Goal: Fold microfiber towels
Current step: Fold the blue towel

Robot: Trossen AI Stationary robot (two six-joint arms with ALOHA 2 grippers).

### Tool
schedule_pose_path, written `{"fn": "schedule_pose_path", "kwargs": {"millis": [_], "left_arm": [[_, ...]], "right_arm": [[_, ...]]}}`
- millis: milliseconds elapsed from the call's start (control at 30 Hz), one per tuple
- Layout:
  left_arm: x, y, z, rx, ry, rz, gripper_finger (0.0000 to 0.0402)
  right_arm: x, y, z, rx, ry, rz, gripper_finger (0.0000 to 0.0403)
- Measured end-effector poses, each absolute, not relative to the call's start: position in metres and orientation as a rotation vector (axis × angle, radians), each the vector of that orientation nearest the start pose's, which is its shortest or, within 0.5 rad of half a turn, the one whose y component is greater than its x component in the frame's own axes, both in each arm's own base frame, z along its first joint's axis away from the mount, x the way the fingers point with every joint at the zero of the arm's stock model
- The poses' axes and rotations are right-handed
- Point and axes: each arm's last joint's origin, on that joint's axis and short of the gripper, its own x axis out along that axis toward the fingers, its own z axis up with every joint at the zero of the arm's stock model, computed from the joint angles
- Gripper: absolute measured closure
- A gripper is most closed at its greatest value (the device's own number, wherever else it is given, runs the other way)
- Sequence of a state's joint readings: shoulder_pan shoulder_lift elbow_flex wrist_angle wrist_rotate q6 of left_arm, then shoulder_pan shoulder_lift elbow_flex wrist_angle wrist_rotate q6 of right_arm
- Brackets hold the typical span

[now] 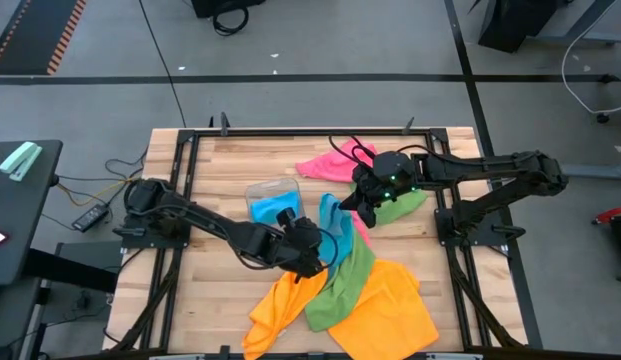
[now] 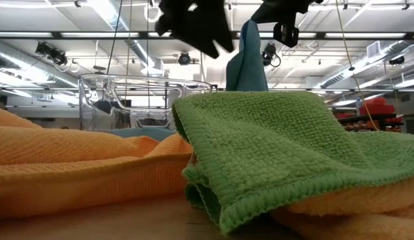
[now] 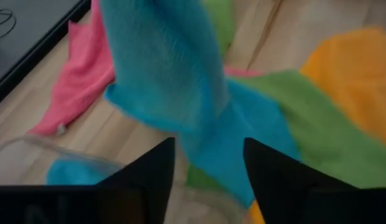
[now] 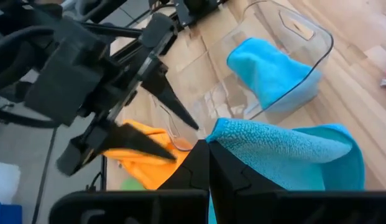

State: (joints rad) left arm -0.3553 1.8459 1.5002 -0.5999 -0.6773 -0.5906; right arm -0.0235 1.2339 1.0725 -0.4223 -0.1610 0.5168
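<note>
- High view: straight down over the whole table [image 1: 220, 290] and both arms.
- Low view: at tabletop level, very close behind a green towel [image 2: 287, 147].
- Wrist views: each looks past its own fingers; both share the blue towel [image 3: 174, 81] with the high view.

No text, label, brand, number or sign can be read on the towels, the tray, the arms or the worktop.
</note>
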Motion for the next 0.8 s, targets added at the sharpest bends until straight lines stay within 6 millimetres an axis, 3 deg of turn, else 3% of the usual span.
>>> {"fn": "schedule_pose_path", "kwargs": {"millis": [167, 333, 800], "left_arm": [[0.382, -0.118, 0.252, -0.082, 0.700, 0.532, 0.0138], [0.385, -0.116, 0.241, -0.055, 0.728, 0.556, 0.0129], [0.397, -0.105, 0.235, -0.092, 0.674, 0.595, 0.0218]], "right_arm": [[0.265, -0.002, 0.320, 0.566, 0.601, -0.027, 0.0397], [0.265, -0.002, 0.320, 0.572, 0.600, -0.028, 0.0397], [0.265, -0.002, 0.320, 0.571, 0.601, -0.028, 0.0397]]}}
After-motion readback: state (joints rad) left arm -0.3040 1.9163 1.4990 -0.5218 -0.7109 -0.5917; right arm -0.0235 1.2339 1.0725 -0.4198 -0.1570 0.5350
